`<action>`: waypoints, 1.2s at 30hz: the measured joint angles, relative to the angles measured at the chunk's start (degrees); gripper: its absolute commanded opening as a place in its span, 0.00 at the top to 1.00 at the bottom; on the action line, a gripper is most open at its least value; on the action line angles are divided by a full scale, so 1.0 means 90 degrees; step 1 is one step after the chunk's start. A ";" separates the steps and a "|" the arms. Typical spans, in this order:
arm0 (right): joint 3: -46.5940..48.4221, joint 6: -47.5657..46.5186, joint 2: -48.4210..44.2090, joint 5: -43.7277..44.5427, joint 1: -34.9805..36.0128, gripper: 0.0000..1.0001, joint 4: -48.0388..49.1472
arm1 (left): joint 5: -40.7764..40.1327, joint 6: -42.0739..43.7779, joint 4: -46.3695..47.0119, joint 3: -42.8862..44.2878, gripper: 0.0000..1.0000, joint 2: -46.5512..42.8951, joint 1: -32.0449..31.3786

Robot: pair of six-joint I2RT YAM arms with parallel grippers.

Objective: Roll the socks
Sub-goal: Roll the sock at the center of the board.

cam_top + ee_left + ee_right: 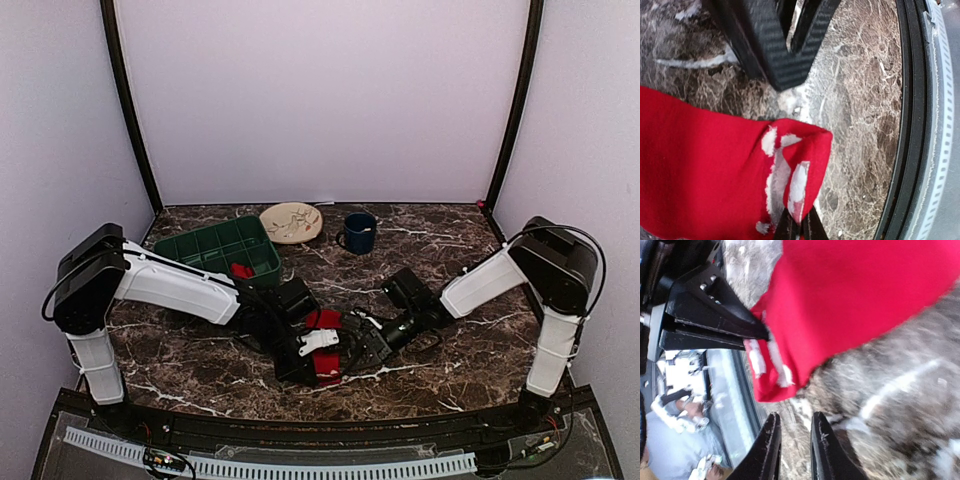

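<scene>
At the near edge of the dark brown marble table [450, 360], just inside its black rim, the red knitted sock with white markings [705, 180] lay flat between the two arms. The left gripper [800, 220] was closed tight on the sock's patterned corner, which was folded up and stood a little off the marble. In the right wrist view, the right gripper [795, 416] hovered just beside that same corner. Its fingers were only a narrow gap apart and held nothing.

The sock looked light, soft and limp, so it would sag and unfold wherever it was not pinned or pinched. The knit should grip the pads well enough, though a thin single layer could slip out of a shallow pinch. The folded corner was probably the best place to take hold, both layers together, with the free gripper pressing the body of the sock down so that the roll could tighten.

Farther back stood a dark green plastic tray [215, 245] with a small red item [241, 270] inside it, possibly the second sock. Beyond that were a round cream plate [291, 222] and a dark blue mug [360, 233].
</scene>
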 measured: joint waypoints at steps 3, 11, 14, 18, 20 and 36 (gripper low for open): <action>-0.0238 0.0114 -0.0296 0.0435 -0.0012 0.79 0.0206 | 0.0347 -0.0121 -0.0087 0.0041 1.00 0.0078 0.0172; -0.0882 -0.0090 -0.1297 0.2035 0.0034 0.79 0.0323 | 0.1375 -0.0325 -0.0580 0.0503 1.00 0.0580 0.0539; -0.1069 -0.0260 -0.1664 0.2732 0.0136 0.79 0.0313 | 0.1729 -0.0389 -0.0724 0.0639 1.00 0.0753 0.0656; -0.1350 -0.0471 -0.2285 0.3665 0.0466 0.79 0.0262 | 0.2076 -0.0420 -0.0835 0.0712 1.00 0.0891 0.0787; -0.1394 -0.0590 -0.2526 0.4102 0.0702 0.79 0.0236 | 0.2254 -0.0437 -0.0901 0.0738 1.00 0.0957 0.0848; -0.1277 -0.1783 -0.2936 0.6725 0.2885 0.67 -0.0209 | 0.3327 -0.0454 -0.1178 0.0784 1.00 0.1365 0.1156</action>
